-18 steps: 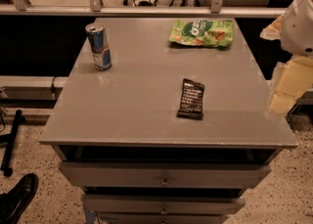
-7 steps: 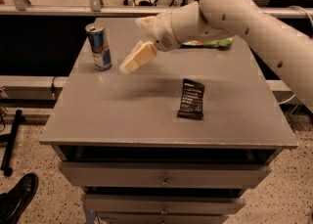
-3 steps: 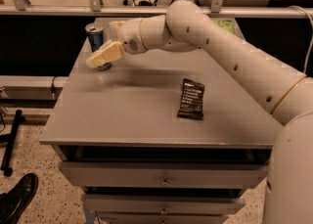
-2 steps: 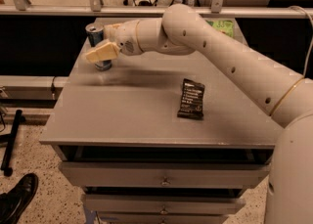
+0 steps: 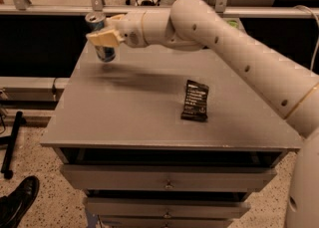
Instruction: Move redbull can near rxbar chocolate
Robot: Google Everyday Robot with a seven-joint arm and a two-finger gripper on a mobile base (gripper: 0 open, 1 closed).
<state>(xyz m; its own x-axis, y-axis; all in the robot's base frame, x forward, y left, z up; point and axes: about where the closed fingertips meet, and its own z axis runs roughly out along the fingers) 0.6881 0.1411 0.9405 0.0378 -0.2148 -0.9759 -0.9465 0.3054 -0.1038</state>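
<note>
The redbull can (image 5: 105, 53), blue and silver with a silver top, is at the table's far left corner, held slightly tilted just above the grey table top (image 5: 134, 117). My gripper (image 5: 103, 38) is shut around its middle, with one cream finger (image 5: 101, 38) lying across the front of the can. The rxbar chocolate (image 5: 195, 101), a flat black wrapper with white text, lies right of the table's centre, well apart from the can. My arm (image 5: 239, 53) reaches in from the right across the back of the table.
A sliver of a green snack bag (image 5: 231, 23) shows behind the arm at the back right. A metal rail (image 5: 50, 9) runs behind the table. Drawers (image 5: 167, 182) sit under the front edge. A black shoe (image 5: 17, 204) is on the floor at lower left.
The gripper swept in from the right to the can, closed around it and raised it a little off the table. The rxbar has not moved.
</note>
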